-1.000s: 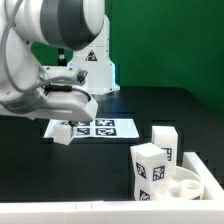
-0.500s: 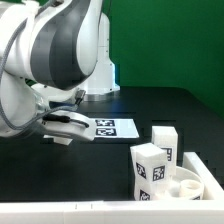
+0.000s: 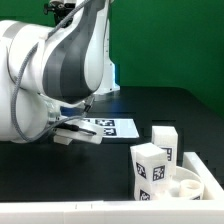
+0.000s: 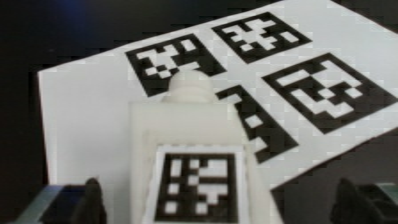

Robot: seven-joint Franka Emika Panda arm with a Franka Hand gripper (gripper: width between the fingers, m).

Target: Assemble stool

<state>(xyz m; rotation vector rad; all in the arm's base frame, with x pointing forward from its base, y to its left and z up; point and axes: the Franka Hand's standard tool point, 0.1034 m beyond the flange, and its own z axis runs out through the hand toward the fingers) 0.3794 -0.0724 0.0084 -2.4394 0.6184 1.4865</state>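
Exterior view: arm bent low over the black table (image 3: 150, 105). Gripper (image 3: 66, 133) holds a white stool leg (image 3: 64, 137) at the marker board (image 3: 112, 128), on the exterior view's left. Round seat (image 3: 178, 183) sits at lower right, two tagged legs (image 3: 150, 171) standing beside it, one behind the other.

Wrist view: fingers (image 4: 71, 199) clamp the tagged leg (image 4: 192, 150), which points over the marker board (image 4: 107, 95).

Black desk (image 3: 170, 105), flat white marker board (image 3: 112, 127) with four square tags mid-desk, green backdrop panel (image 3: 165, 40) behind the far edge
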